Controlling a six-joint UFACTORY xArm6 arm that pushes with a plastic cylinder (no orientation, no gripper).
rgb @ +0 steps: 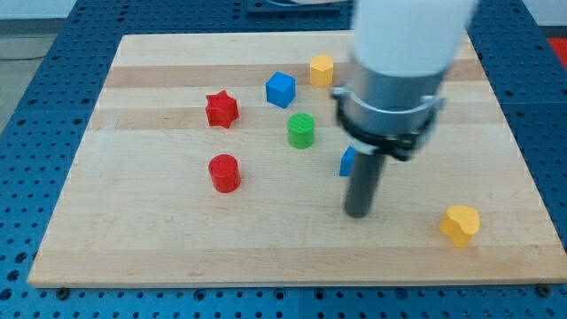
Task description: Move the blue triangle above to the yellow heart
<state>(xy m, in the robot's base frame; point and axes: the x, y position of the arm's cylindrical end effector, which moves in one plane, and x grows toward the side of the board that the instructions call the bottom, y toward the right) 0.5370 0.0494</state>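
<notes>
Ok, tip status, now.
My tip: no gripper, holding nothing; resting on the board just below the blue triangle, mostly hidden behind the rod. The yellow heart lies toward the view's right.

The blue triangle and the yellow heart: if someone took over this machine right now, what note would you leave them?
My tip rests on the board just below the blue triangle, which is mostly hidden behind the rod.
The yellow heart lies toward the view's bottom right, apart from both.
Done: the tip is beside the triangle; whether they touch cannot be told.
Left: the triangle must travel to the view's right and end just above the heart. From here the tip probably needs to get round to the triangle's left side first.
</notes>
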